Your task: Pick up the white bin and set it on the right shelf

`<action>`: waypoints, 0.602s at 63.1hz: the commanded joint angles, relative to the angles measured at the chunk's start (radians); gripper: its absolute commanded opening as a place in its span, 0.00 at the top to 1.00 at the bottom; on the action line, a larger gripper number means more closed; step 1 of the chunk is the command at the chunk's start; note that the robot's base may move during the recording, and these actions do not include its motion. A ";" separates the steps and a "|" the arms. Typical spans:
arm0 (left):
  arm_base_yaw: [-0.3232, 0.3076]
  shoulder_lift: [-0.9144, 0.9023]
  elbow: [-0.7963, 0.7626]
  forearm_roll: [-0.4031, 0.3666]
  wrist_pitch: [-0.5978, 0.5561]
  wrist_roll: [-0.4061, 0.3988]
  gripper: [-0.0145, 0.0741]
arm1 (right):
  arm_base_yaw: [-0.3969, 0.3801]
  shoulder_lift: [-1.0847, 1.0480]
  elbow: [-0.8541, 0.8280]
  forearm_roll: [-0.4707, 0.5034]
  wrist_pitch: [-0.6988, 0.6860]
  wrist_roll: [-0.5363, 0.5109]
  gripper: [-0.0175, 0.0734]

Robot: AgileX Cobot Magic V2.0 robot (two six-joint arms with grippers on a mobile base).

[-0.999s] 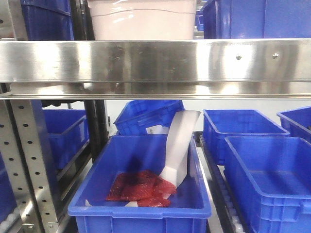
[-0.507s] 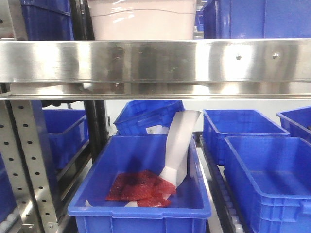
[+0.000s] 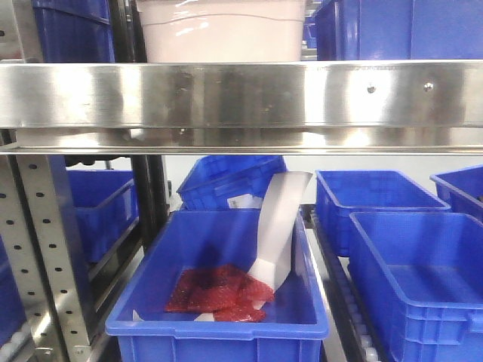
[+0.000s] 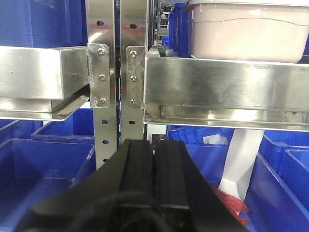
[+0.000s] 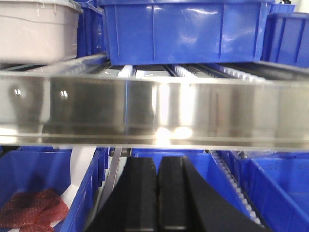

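The white bin (image 3: 223, 32) stands on the upper level of the steel shelf rack, behind its broad front rail (image 3: 249, 94). It also shows in the left wrist view (image 4: 248, 29) at top right and in the right wrist view (image 5: 36, 31) at top left. My left gripper (image 4: 154, 145) is shut and empty, below the rail and in front of the perforated uprights (image 4: 101, 72). My right gripper (image 5: 157, 164) is shut and empty, below the rail (image 5: 154, 113). Neither gripper touches the bin.
A blue crate (image 3: 219, 302) below the shelf holds red mesh bags (image 3: 219, 290) and a white scoop-like piece (image 3: 279, 226). More blue crates (image 3: 411, 271) stand to the right and on the upper shelf (image 5: 186, 29). A perforated grey upright (image 3: 49, 256) stands at the left.
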 commanded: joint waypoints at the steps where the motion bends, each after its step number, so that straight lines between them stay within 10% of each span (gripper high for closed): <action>1: -0.007 -0.001 0.000 -0.001 -0.095 -0.007 0.97 | -0.001 -0.043 0.012 0.010 -0.104 0.001 0.73; 38: -0.007 -0.001 0.000 -0.001 -0.095 -0.007 0.97 | -0.001 -0.077 0.010 0.010 -0.055 -0.001 0.73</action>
